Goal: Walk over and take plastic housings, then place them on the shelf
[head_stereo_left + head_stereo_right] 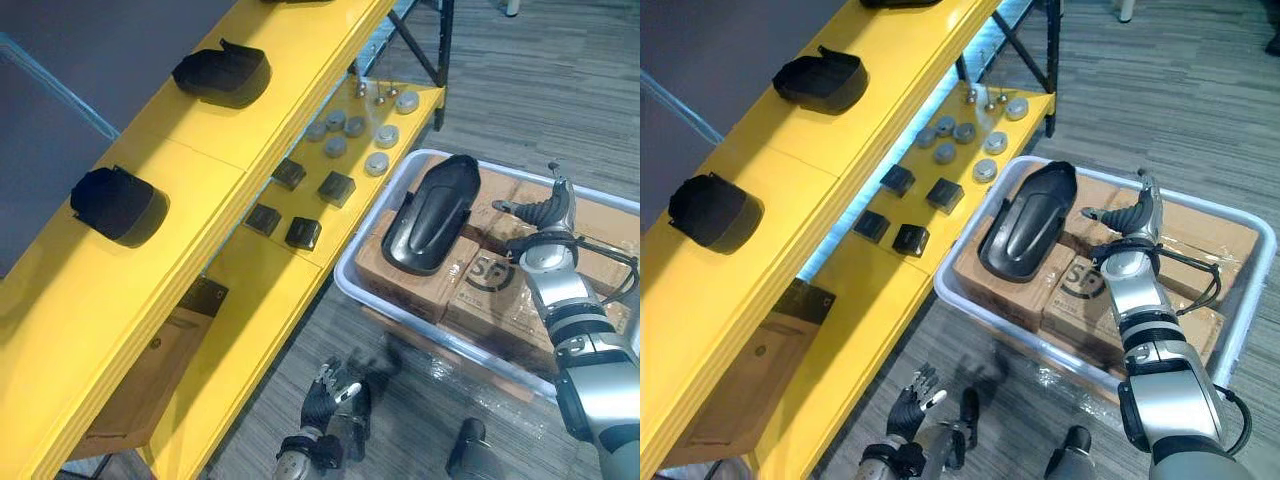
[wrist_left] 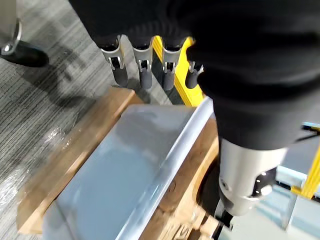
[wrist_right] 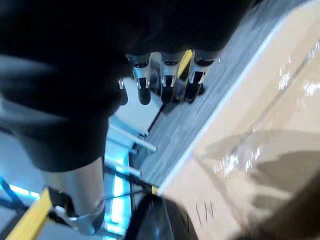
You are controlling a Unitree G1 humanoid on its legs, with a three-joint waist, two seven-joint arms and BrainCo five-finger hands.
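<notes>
**Right hand held open beside housing in bin**

Right hand (image 1: 545, 212) was seen over the boxes (image 1: 400, 275) in the white bin (image 1: 350, 290), just right of the long black housing (image 1: 432, 215) and apart from it. Its fingers were straight and spread, the thumb set wide, and nothing was held or touched, as far as could be told. In the right wrist view the fingers (image 3: 167, 82) were likewise straight, with nothing between them.

The housing was lying on the boxes at the left side of the bin, its far end close to the far rim. At least three other housings (image 1: 222, 75) (image 1: 118, 205) were already set on the top board of the yellow shelf (image 1: 200, 150), well left of the bin.

The step in hand was judged to be the reach for the pick: the walk appeared done and the grasp not yet made. For the next move the right hand would have to be brought left and down onto the housing and closed round its edge; the piece is broad and smooth, so a slip was thought possible.

The left hand (image 1: 330, 390) was hanging low by the floor, near the bin's near side, its fingers relaxed and holding nothing.
</notes>
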